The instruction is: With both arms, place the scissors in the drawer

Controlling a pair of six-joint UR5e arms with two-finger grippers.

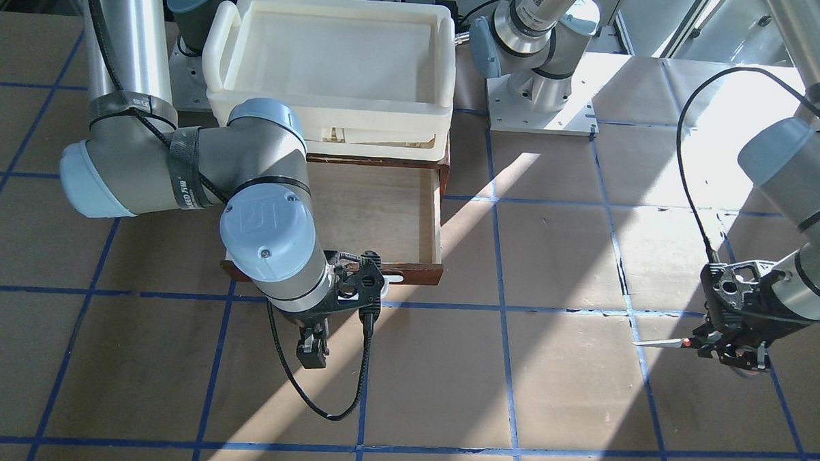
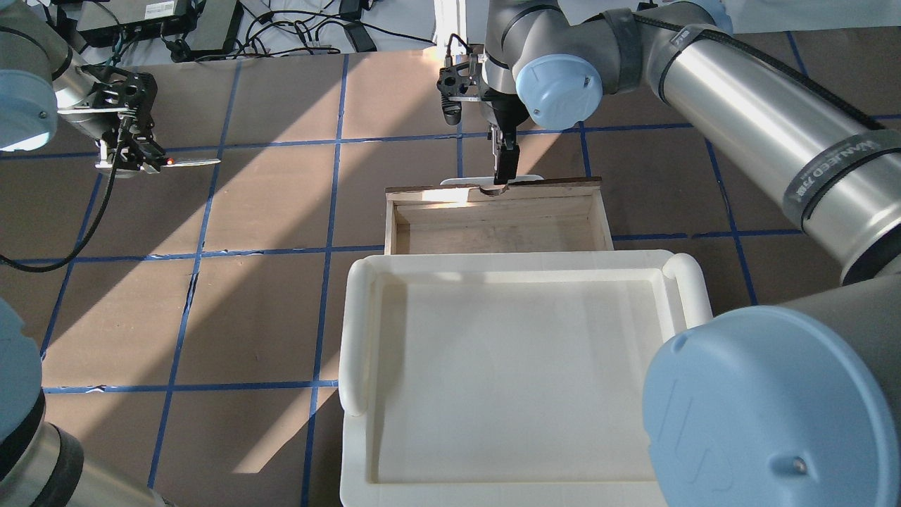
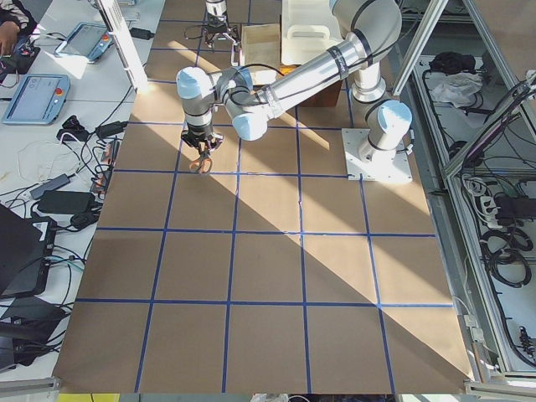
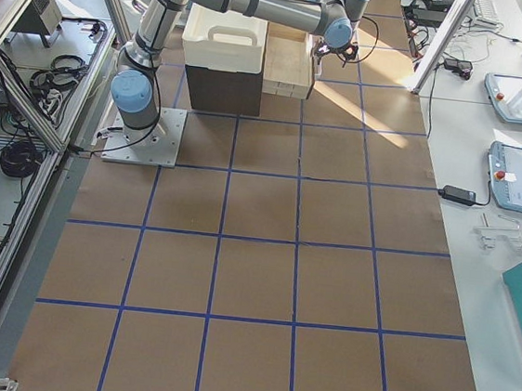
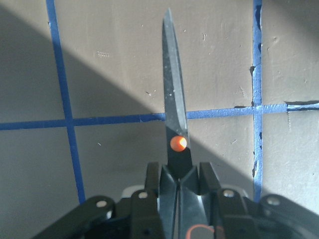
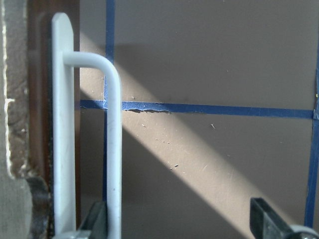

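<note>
The scissors (image 2: 184, 163) are clamped in my left gripper (image 2: 130, 158), blades closed and pointing toward the table's middle, held well above the paper at the far left. The left wrist view shows the dark blade (image 5: 173, 104) with its orange pivot sticking out of the shut gripper (image 5: 179, 174). The drawer (image 2: 493, 191) is pulled open under the cream tray, and its pale interior is empty. My right gripper (image 2: 505, 165) is open at the drawer's white bar handle (image 6: 113, 149). The handle lies just inside one finger (image 6: 97, 219), and the other finger (image 6: 269, 221) stands well apart.
The cream plastic tray (image 2: 355, 331) sits on top of the cabinet, over the rear of the drawer. The table is brown paper with blue tape lines. The right arm's wrist (image 1: 267, 212) hangs over the drawer's front corner. Cables and devices lie beyond the far edge (image 2: 211, 21).
</note>
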